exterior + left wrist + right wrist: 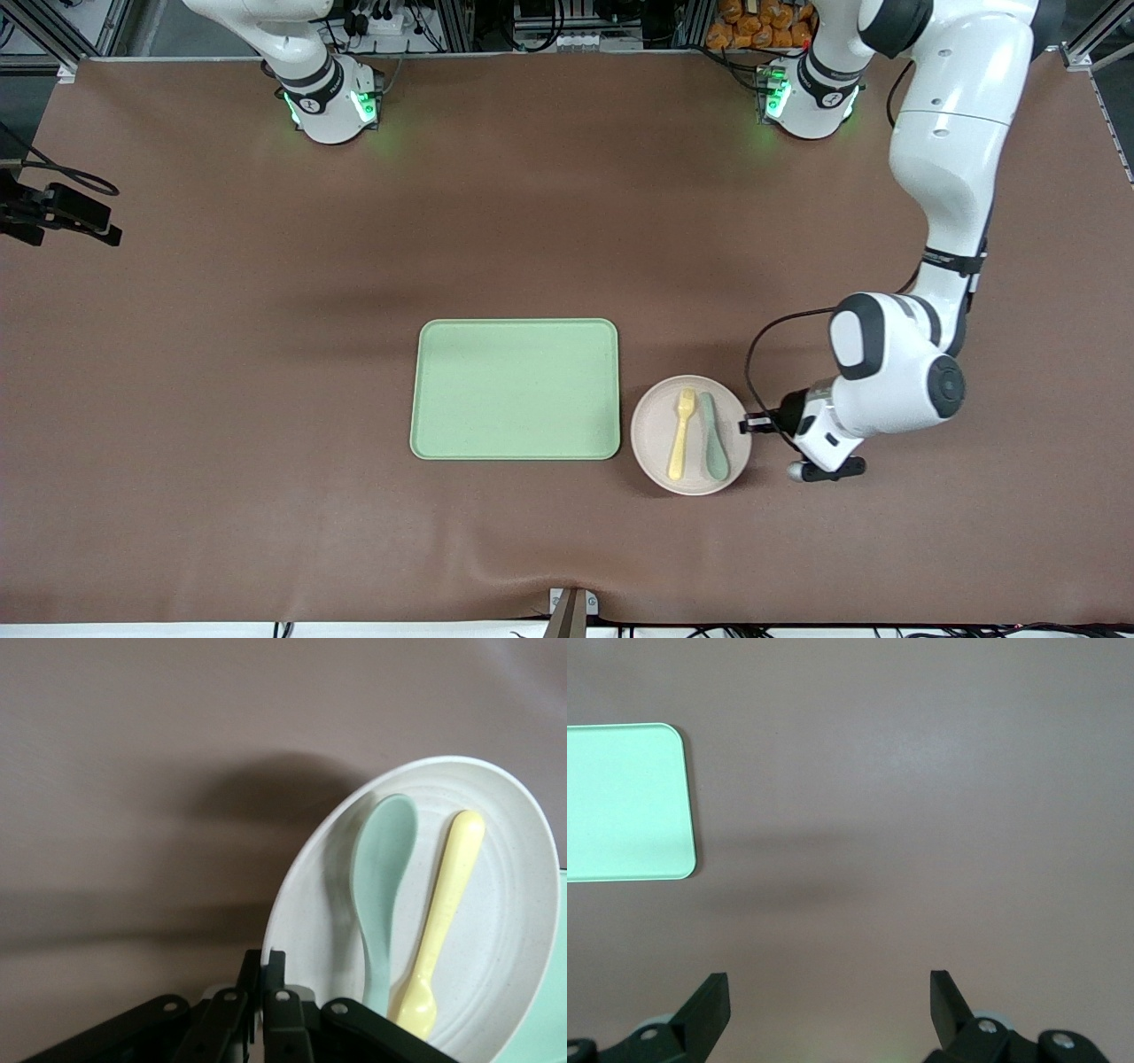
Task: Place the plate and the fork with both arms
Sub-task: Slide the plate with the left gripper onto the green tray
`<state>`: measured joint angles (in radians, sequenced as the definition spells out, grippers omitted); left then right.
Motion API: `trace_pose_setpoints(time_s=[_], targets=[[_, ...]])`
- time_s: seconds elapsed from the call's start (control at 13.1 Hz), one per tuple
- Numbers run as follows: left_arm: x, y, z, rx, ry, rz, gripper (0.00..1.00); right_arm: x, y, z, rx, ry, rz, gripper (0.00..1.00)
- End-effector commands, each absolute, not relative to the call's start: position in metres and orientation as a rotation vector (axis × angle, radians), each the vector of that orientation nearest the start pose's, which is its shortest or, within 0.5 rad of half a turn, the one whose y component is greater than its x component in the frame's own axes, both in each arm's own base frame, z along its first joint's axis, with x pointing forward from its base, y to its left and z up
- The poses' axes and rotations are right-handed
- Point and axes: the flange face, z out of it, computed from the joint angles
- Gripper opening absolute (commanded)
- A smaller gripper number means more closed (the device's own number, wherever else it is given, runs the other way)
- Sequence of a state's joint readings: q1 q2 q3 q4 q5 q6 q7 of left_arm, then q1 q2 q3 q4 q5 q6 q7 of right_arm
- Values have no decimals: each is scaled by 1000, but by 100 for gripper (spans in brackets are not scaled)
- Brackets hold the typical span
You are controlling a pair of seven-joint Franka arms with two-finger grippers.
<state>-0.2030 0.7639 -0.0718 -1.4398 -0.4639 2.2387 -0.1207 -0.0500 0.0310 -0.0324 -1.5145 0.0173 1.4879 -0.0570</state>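
The round pale plate (653,439) is held above the table beside the green tray (516,390), toward the left arm's end. The yellow fork (681,433) lies on the plate next to a grey-green spoon (714,440). My left gripper (749,424) is low at the plate's rim and shut on it. The left wrist view shows the gripper (266,970) pinching the rim of the plate (509,930), with the fork (443,904) and spoon (381,868) on it. My right gripper (830,992) is open and empty, high over bare table, with a corner of the tray (620,802) in view. It is at the left edge of the front view.
The brown table cover spreads around the tray. My right gripper is at the right arm's end of the table. A small clamp (571,607) is at the table's front edge.
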Motion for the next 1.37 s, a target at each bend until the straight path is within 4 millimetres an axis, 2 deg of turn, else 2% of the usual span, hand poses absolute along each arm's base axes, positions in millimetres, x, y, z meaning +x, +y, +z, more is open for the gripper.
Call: trace_pose_setpoints(time_s=[0.0,0.08,0.3,0.69,0.91,0.99,1.07,1.29], targets=[[695,-243,258,-3528,-388,106,0,556,-43,629,-3122,32,82,100],[692,-262,263,-3529,-396,87,0,556,-43,629,-3122,32,82,100],[677,-313,262,-3497,-427,37,0,556,-43,628,-3122,32,84,100],[643,-399,246,-3470,-576,-10,0,557,-40,628,-3122,20,84,100],[632,-421,231,-3465,-595,8,0,557,-39,627,-3124,18,87,100],[622,-437,225,-3472,-587,-11,0,557,-39,626,-3124,18,89,100],[617,-444,219,-3471,-581,-24,0,557,-39,626,-3124,18,90,100],[611,-450,215,-3470,-563,-11,0,557,-39,626,-3124,18,90,100]])
